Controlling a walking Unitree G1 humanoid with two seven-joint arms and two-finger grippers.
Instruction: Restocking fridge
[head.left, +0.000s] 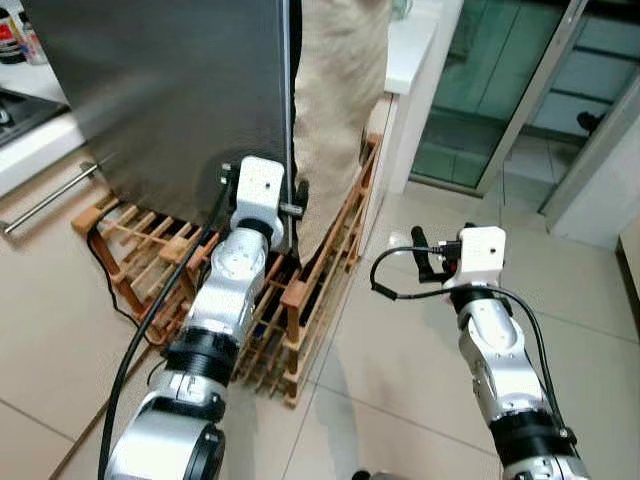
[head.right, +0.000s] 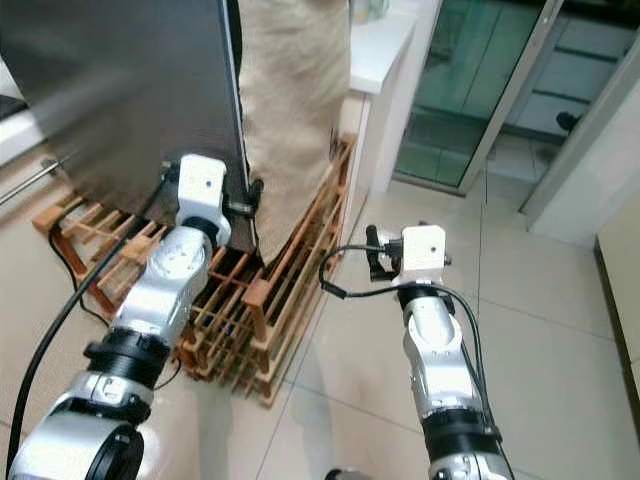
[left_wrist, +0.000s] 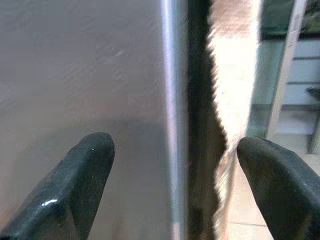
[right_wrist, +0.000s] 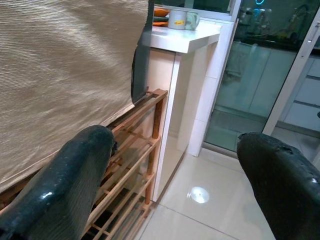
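The fridge's grey steel door (head.left: 170, 90) stands shut in front of me, on a low wooden slatted rack (head.left: 320, 290). A beige cloth (head.left: 335, 90) hangs down the fridge's right side. My left gripper (left_wrist: 175, 150) is open at the door's right edge (left_wrist: 172, 100): one finger is in front of the steel face, the other out by the cloth's fringe. It holds nothing. My right gripper (right_wrist: 175, 150) is open and empty in the air over the tile floor, right of the rack, pointing towards the cloth and a white counter (head.left: 415, 50).
Mugs (right_wrist: 180, 19) sit on the white counter beside the fridge. A glass sliding door (head.left: 500, 90) is at the back right. A cabinet with a metal bar handle (head.left: 50, 200) stands at the left. A black cable (head.left: 150, 320) runs along my left arm.
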